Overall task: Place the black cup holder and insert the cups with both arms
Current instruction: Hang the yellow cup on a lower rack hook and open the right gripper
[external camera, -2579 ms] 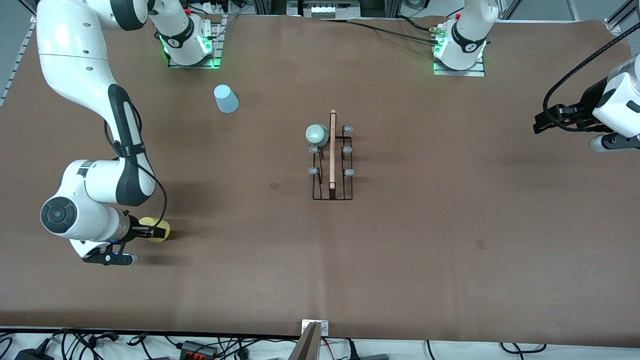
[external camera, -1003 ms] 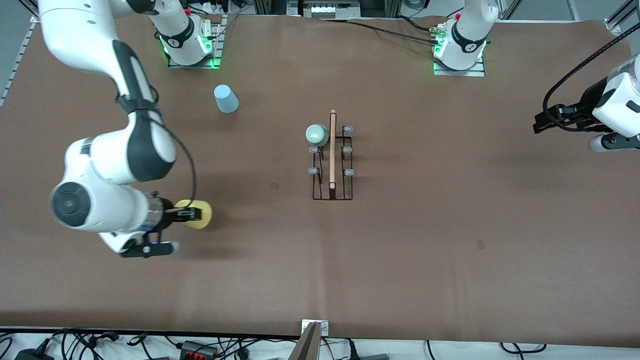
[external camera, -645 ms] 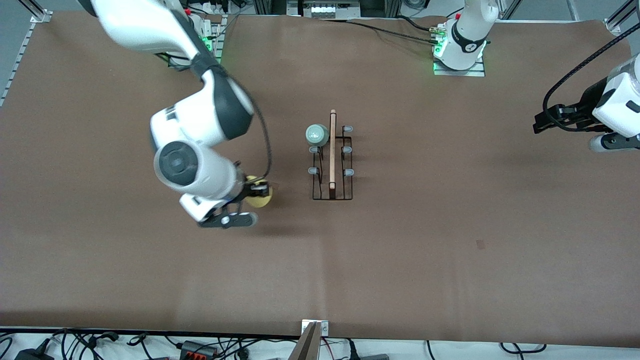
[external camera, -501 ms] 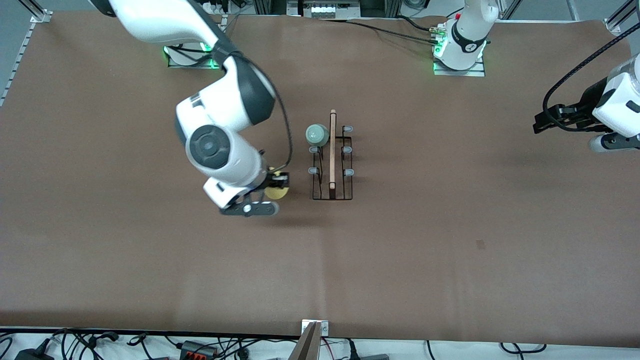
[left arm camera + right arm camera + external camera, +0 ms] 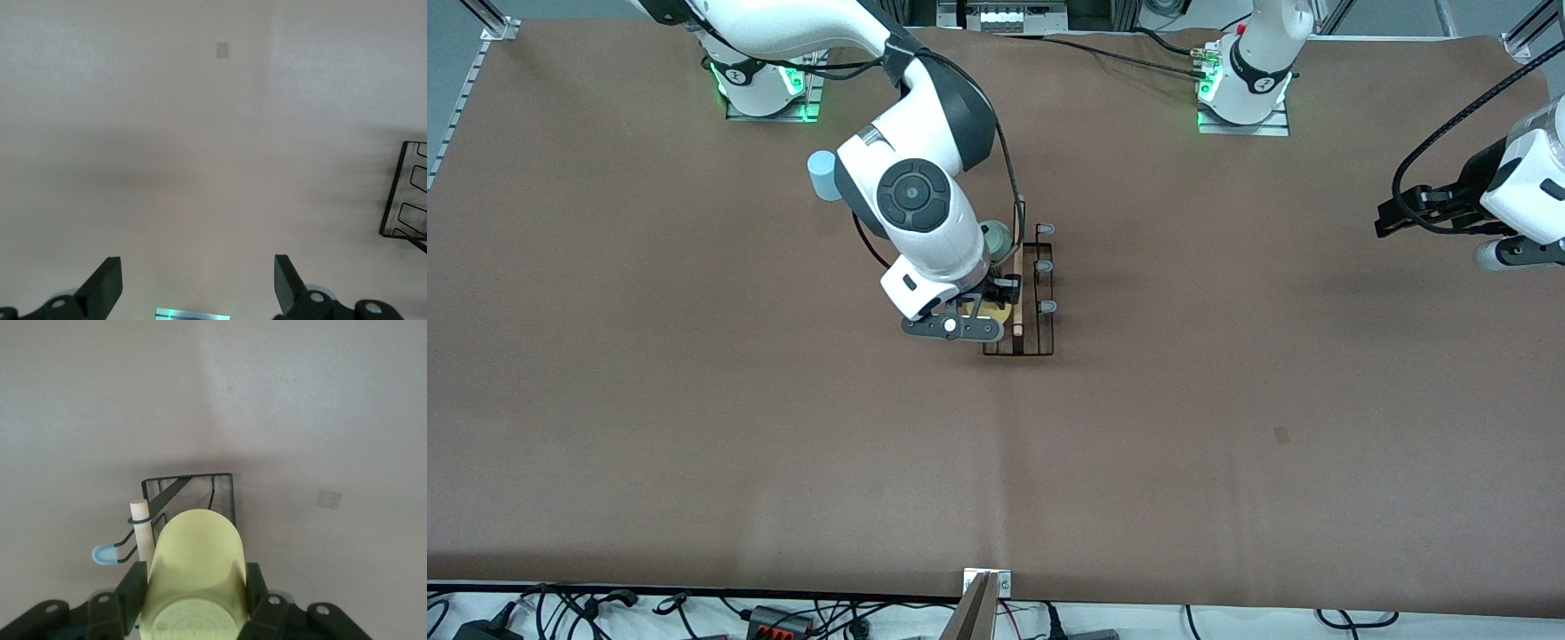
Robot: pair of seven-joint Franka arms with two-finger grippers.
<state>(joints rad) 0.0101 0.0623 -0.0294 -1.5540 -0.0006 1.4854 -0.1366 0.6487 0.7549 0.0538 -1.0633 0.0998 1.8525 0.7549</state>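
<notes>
The right gripper [image 5: 996, 298], clamped on the yellow cup [image 5: 195, 577], hangs over the black cup holder [image 5: 1021, 342] at table centre. The mint cup [image 5: 997, 236] sits at the holder's 11 o'clock. At the table's 3 o'clock edge, the left gripper [image 5: 1389, 216] waits, fingers wide.

1. The right gripper [image 5: 193, 600] squeezes a yellow cup [image 5: 195, 580] from both sides.
2. One black finger [image 5: 131, 587] presses on each side of the cup.
3. The cup is up in the air, over the black cup holder [image 5: 220, 488].
4. The holder's wooden rod [image 5: 141, 527] shows just beside the cup.
5. A blue-tipped prong [image 5: 105, 554] sticks out near the rod.
6. The brown table [image 5: 300, 400] lies under it all.
</notes>
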